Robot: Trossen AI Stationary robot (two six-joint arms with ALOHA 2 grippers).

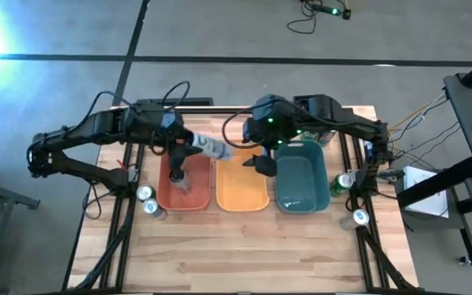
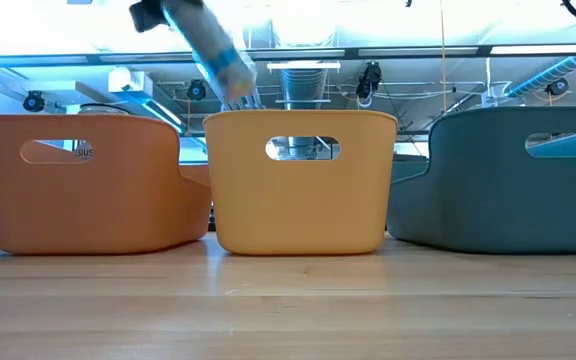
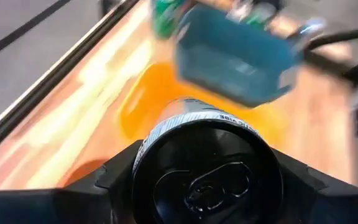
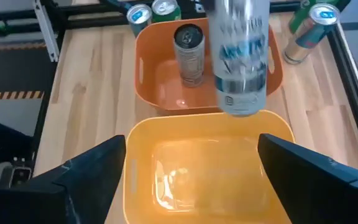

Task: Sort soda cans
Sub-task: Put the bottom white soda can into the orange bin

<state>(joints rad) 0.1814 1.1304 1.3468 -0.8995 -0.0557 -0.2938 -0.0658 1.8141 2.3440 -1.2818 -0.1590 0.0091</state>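
Observation:
A silver-blue soda can (image 1: pixel 213 148) hangs tilted in the air over the gap between the red bin (image 1: pixel 169 197) and the orange bin (image 1: pixel 242 199); my left gripper (image 1: pixel 192 145) is shut on it. In the low view the can (image 2: pixel 218 60) slants above the orange bin's (image 2: pixel 298 200) far rim. A silver-grey can (image 4: pixel 189 53) with a black top stands upright on the red bin's floor. My right gripper (image 4: pixel 188 171) hangs open over the orange bin (image 4: pixel 210 174), near the teal bin (image 1: pixel 301 201), with nothing between its fingers. My left gripper pinches the can's wall just below its tab end (image 3: pixel 166 134), one finger (image 3: pixel 114 180) on each of two opposite sides. The tab end faces the wrist, and the other end (image 4: pixel 244 102) points down toward the orange bin. The can is lifted clear and tilted.
Two cans (image 1: pixel 146 194) stand on the table left of the red bin, two more (image 1: pixel 344 182) right of the teal bin, and green cans (image 1: pixel 326 135) behind it. The three bins stand side by side mid-table. Bare wood (image 1: pixel 244 254) lies toward the near edge.

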